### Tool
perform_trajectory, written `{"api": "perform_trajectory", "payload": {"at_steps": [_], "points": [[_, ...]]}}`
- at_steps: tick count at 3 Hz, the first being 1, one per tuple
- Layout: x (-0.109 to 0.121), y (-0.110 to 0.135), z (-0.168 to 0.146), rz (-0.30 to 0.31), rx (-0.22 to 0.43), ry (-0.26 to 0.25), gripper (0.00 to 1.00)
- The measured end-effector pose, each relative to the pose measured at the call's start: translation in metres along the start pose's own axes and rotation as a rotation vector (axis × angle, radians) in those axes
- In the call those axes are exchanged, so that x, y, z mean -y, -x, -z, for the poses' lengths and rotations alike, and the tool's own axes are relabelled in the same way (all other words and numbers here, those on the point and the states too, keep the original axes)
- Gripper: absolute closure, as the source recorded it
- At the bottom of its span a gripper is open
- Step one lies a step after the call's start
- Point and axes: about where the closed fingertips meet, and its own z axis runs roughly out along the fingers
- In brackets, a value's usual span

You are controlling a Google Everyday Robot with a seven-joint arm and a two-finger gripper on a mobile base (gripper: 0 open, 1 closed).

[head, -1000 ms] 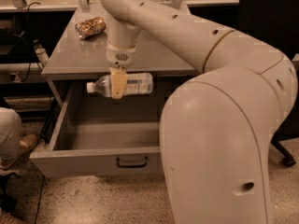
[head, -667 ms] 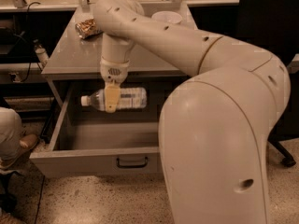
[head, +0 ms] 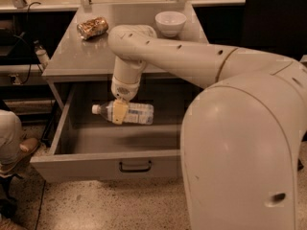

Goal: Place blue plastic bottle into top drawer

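1. Arm (head: pixel 192 61): its bulky pale shell is filling the right of your view and hiding the right end of the drawer and the floor beyond it.
2. Gripper (head: pixel 120 111): it is hanging under the wrist over the open drawer, clamping across the bottle. One yellowish finger (head: pixel 119 114) is showing in front. The other is sitting behind the bottle, out of your sight.
3. Bottle (head: pixel 138 113): it is lying on its side in the grip, inside the drawer's opening and toward the back, with the white cap pointing left. You cannot tell whether it is touching the drawer floor.
4. Drawer (head: pixel 76 166): grey and standing open, it is showing a dark handle (head: pixel 135 166) centred on the front panel.
5. Table (head: pixel 91 61): its grey top is carrying a dented can (head: pixel 92 28) at the back left and a white bowl (head: pixel 171 22) at the back right.
6. Shoe (head: pixel 25 149): it is resting at the left edge below a pale trouser leg (head: pixel 7 133), and the frame is cutting off the wearer.
7. Floor (head: pixel 105 205): speckled stone is running under the drawer.
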Motion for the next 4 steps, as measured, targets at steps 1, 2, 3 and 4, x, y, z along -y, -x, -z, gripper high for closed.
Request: {"api": "perform_trajectory", "payload": {"at_steps": [1, 2, 3, 4], "points": [[0.011, -0.016, -0.021, -0.067, 0.036, -0.046, 0.87], [0.019, -0.031, -0.038, -0.113, 0.070, -0.077, 0.62], [0.023, -0.041, -0.046, -0.136, 0.082, -0.090, 0.39], [0.025, -0.051, -0.041, -0.153, 0.098, -0.118, 0.09]]}}
